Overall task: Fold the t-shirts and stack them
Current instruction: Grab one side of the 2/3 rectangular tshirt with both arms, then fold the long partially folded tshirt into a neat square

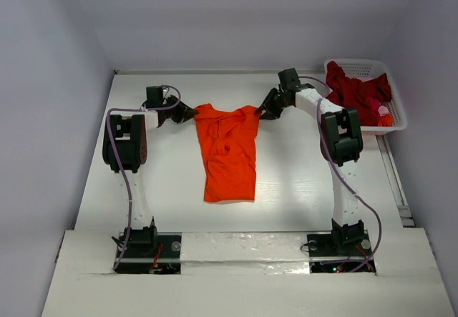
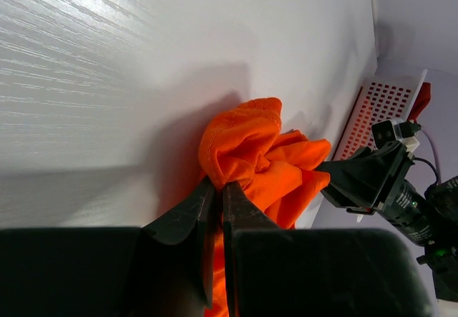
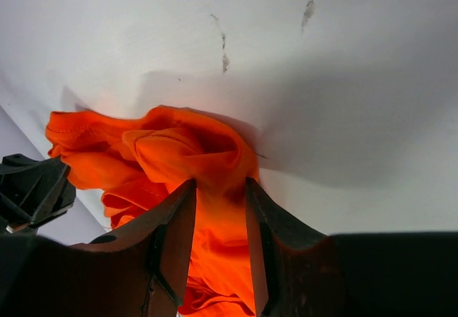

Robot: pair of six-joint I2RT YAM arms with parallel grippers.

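Left gripper (image 1: 191, 113) clamps a top corner of the orange tee (image 1: 229, 161); right gripper is still part open around the other. Spread evenly, lower flat; middle looks bunched, perhaps twisted.

The white counter (image 1: 164, 181) fills the middle of the frame. An orange t-shirt (image 1: 229, 167) lies at its centre, its lower part spread flat, hem toward the bottom. A white basket (image 1: 356, 62) sits at the upper right.

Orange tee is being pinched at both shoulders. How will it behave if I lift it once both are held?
Probably floppy: the orange tee bunches into folds at the left hand and right hand. It likely sags mid-span, since its middle is wrinkled. Seems light; thin cloth.
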